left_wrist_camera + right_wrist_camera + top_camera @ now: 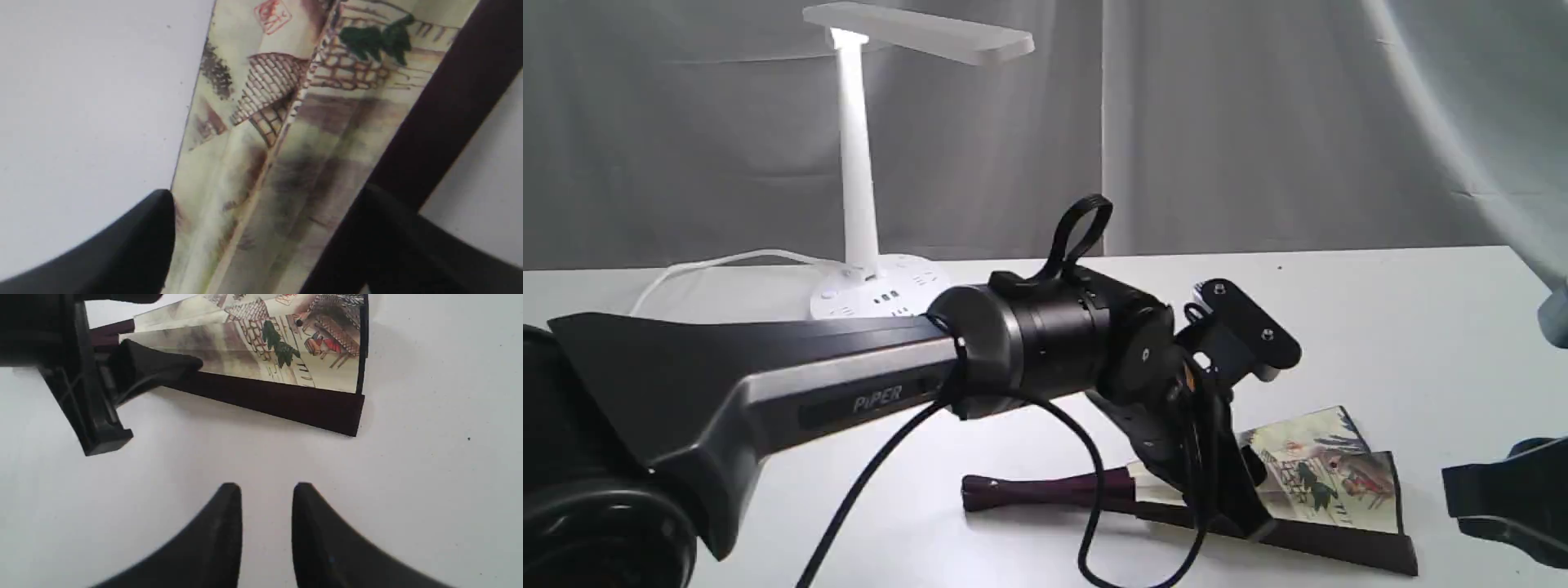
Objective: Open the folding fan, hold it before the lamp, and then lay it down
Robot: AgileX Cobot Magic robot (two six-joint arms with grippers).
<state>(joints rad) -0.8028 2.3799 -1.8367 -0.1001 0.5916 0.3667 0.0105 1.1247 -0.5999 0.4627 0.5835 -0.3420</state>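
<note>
The folding fan [1323, 478] lies flat on the white table, partly spread, with its painted cream paper showing between dark maroon guards. My left gripper [1217, 490] hangs right over it, open wide. In the left wrist view its fingertips [163, 204] stand at either side of the fan's paper [286, 122], one at the paper's edge and one over the dark guard. My right gripper [266, 488] hovers over bare table a short way from the fan [265, 343], its jaws slightly apart with nothing between them. The white lamp [856, 163] stands at the back left.
The left arm [768, 384] stretches across the front of the exterior view with a black cable looping under it. The lamp's round base [882, 290] and white cord [711, 263] lie behind it. A grey curtain [1258, 122] backs the table.
</note>
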